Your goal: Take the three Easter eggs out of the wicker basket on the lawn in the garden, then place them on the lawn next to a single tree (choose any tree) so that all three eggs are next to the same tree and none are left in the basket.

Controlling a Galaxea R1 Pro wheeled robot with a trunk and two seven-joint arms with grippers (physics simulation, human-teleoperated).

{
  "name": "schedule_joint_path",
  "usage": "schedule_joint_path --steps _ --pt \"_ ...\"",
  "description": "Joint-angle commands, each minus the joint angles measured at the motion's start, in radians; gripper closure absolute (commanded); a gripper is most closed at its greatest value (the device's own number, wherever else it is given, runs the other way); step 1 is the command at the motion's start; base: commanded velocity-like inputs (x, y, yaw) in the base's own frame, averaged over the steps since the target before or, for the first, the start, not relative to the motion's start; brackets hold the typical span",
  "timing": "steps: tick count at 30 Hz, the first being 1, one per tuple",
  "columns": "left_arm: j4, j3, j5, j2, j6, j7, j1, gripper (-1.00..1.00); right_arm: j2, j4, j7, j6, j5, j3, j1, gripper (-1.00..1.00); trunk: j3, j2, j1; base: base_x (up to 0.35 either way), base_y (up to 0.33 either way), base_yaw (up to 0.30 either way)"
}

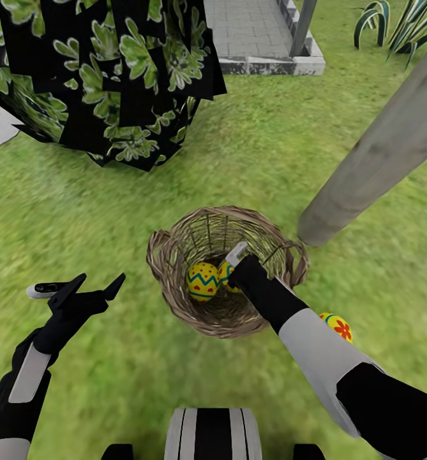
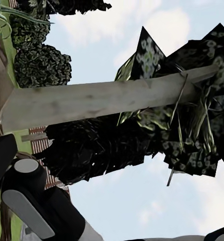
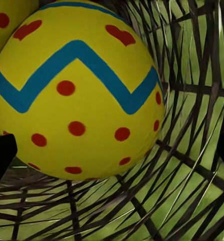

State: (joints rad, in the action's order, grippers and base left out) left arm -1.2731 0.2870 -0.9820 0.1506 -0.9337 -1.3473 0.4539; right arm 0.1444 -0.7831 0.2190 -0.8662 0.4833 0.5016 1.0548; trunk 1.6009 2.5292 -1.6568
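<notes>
The wicker basket (image 1: 175,295) stands on the lawn (image 1: 111,211) just in front of me. Two Easter eggs lie inside: one with a blue zigzag (image 1: 202,281), and one half hidden behind my right gripper (image 1: 224,273). My right gripper (image 1: 233,263) reaches down into the basket and is open. In the right wrist view the zigzag egg (image 3: 77,95) looms close ahead, and the dark fingertips (image 3: 1,156) sit wide apart at the edges. The third egg (image 1: 338,326), with a red flower, lies on the grass near the tree trunk (image 1: 379,153). My left gripper (image 1: 103,277) hovers open over the lawn, left of the basket.
A black-and-green leafy bush (image 1: 104,76) fills the far left. Grey paving (image 1: 251,32) with a stone kerb and a thin post (image 1: 302,25) lies behind, and a spiky striped plant (image 1: 395,25) is at the far right. The left wrist view looks up at the trunk (image 2: 92,103) and canopy against the sky.
</notes>
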Motion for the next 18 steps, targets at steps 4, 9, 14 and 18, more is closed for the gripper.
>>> schedule_joint_path --steps 4,9,14,18 --pt "0.000 0.000 -0.003 0.000 -0.010 -0.001 0.000 -1.00 0.000 -0.002 0.008 -0.001 0.011 0.002 0.001 -1.00 0.001 0.000 0.000 0.002 -0.009 0.000" --pt "0.000 0.000 -0.003 -0.001 -0.010 -0.001 0.000 -1.00 0.000 -0.002 0.009 0.009 0.010 0.002 0.000 -1.00 0.001 0.000 0.000 0.000 -0.001 0.000" --pt "0.000 0.000 -0.003 -0.002 -0.010 -0.001 0.000 -1.00 0.001 -0.002 0.010 0.054 0.009 0.002 -0.001 -1.00 0.001 0.000 0.000 0.000 0.000 0.000" --pt "0.000 0.000 -0.003 -0.002 -0.010 -0.001 0.000 -1.00 0.001 0.000 0.011 0.063 0.005 0.002 -0.001 -1.00 0.001 0.000 0.000 0.000 0.000 0.000"
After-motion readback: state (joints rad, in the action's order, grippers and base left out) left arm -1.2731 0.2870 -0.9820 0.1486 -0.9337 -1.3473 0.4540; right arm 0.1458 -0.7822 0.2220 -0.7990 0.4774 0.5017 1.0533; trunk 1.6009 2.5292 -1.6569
